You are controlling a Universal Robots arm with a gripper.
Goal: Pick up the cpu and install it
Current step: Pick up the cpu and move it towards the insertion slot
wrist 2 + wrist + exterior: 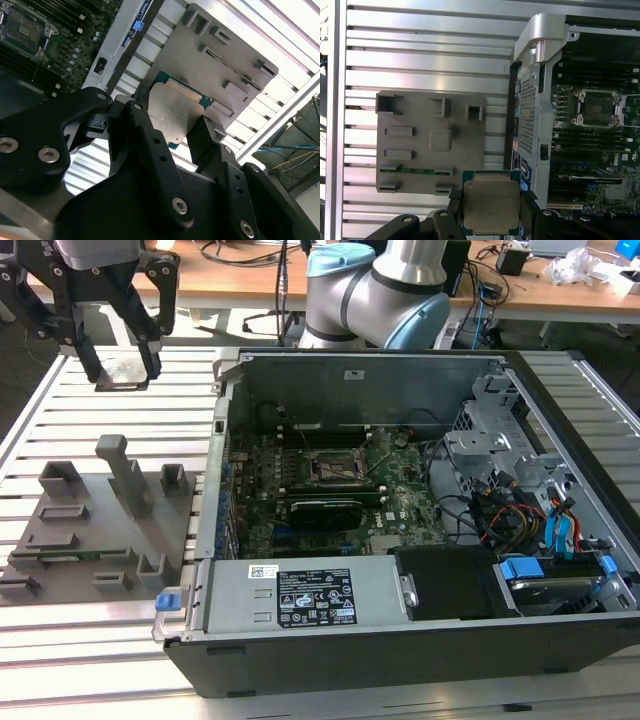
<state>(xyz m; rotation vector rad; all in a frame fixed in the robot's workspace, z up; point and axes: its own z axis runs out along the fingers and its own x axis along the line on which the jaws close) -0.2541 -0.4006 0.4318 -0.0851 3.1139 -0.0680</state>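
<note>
**CPU in grip, held outside the case**

Black two-finger gripper (pixel 491 222) is clamped on the cpu (pixel 490 200), a small flat square chip with a silvery metal top and a thin green rim. One finger sits on each opposite edge. It hangs in the air outside the open black desktop computer case (pixel 400 665), off its side on the exterior view's left. The flat grey plastic fixture plate (pixel 90 530) lies on the slatted aluminium table (pixel 90 640) just beside the case. The square black-framed motherboard socket (pixel 335 470) is inside the case, well apart from the chip.

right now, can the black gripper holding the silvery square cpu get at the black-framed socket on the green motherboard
Probably yes: the computer case is open on top and nothing visible covers the socket. The gripper, shut on the cpu, hangs outside the case.
</note>
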